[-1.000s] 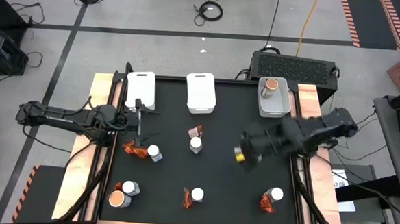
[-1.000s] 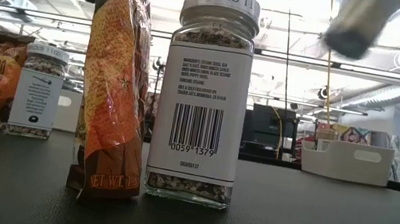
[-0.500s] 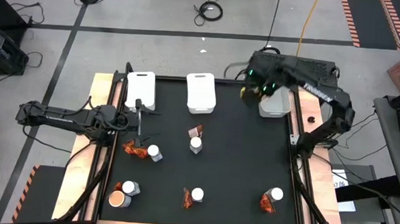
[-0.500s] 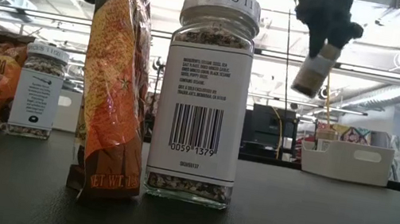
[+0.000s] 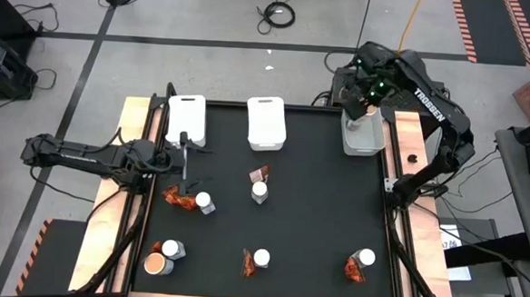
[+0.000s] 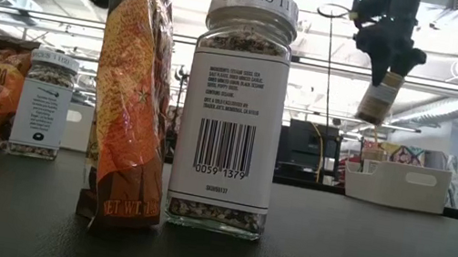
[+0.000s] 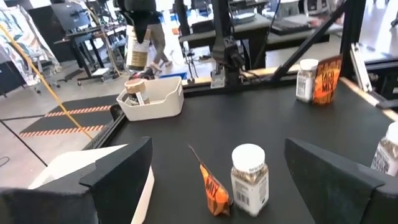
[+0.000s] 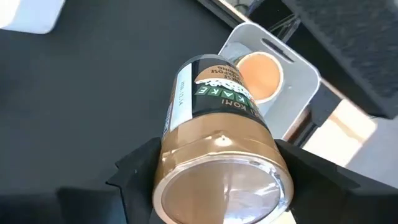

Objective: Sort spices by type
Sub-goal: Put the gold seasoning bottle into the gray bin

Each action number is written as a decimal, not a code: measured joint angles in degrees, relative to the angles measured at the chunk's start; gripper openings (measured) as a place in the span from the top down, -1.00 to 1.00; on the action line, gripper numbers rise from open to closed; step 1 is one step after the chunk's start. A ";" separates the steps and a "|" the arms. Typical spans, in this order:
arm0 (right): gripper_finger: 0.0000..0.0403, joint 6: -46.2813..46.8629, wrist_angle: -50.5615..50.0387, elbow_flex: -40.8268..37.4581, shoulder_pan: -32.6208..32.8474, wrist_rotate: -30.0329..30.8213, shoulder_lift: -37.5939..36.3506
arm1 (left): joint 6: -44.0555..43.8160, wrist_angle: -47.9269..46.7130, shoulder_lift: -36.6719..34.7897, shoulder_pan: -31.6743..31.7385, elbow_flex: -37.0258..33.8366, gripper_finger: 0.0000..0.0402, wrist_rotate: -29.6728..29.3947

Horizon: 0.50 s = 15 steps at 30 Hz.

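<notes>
Overhead and table-level cameras, both sharing the right bin (image 5: 364,135).

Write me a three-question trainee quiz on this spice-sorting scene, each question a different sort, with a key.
1. True or false: the right gripper holds a tan-topped tub above the right-hand white bin.
2. Multiple choice: what already lies in that bin? A) a red-orange sachet B) another tan-topped tub C) a clear jar
3. Fill in: the left gripper waits near the table's left edge with its fingers ____ and nothing between them.

Key: 1 true; 2 B; 3 open
</notes>
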 joint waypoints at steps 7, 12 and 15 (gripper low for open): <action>-0.37 -3.28 0.06 -0.97 -4.24 -3.98 -0.04 | 0.54 0.77 0.00 0.00 0.00 -0.83 0.00; -0.37 -5.53 0.00 -5.87 -7.10 -3.83 -0.02 | 1.50 1.30 -0.01 0.00 0.00 -0.83 -0.31; -0.37 -7.85 0.01 -8.59 -8.32 -4.66 0.00 | 2.05 1.30 -0.02 0.01 0.00 -0.83 -1.44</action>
